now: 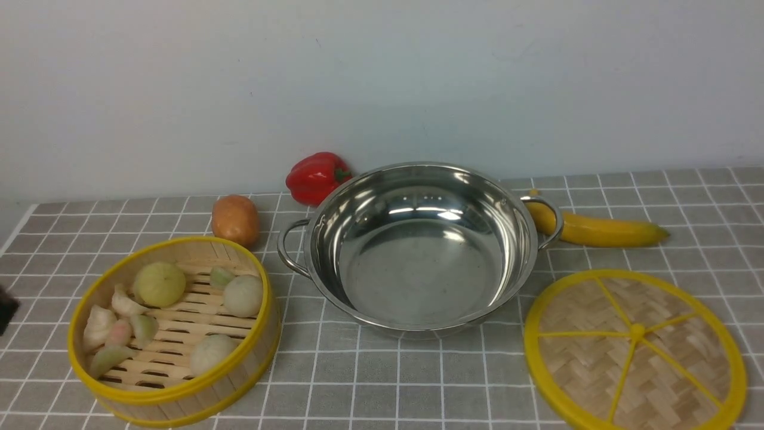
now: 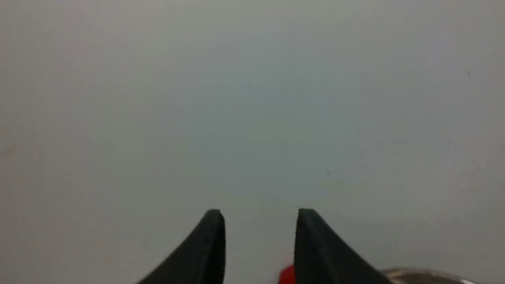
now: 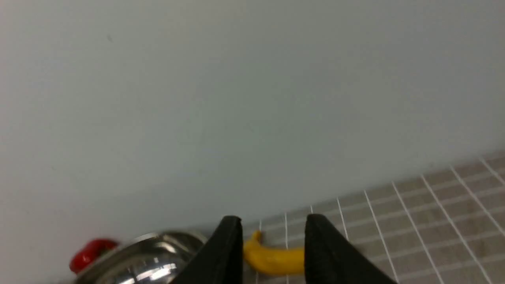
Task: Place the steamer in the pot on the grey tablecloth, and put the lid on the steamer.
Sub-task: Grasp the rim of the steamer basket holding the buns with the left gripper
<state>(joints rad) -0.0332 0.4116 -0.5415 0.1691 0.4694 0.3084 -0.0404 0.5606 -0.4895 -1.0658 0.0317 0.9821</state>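
The steamer (image 1: 173,395), a round bamboo basket with yellow rims, stands at the front left of the grey tablecloth (image 1: 388,382) and holds several buns and dumplings. The shiny empty pot (image 1: 418,275) sits in the middle. The flat woven lid (image 1: 597,358) lies at the front right. My left gripper (image 2: 258,213) is open, faces the wall and holds nothing. A dark bit of the left arm (image 1: 5,307) shows at the left border, beside the steamer. My right gripper (image 3: 273,217) is open and empty, up in the air, with the pot (image 3: 146,256) beyond it.
A red pepper (image 1: 316,176) and a potato (image 1: 236,220) lie behind the pot's left side. A banana (image 1: 603,230) lies behind its right handle, and also shows as the banana (image 3: 272,258) past the right fingers. A pale wall closes the back.
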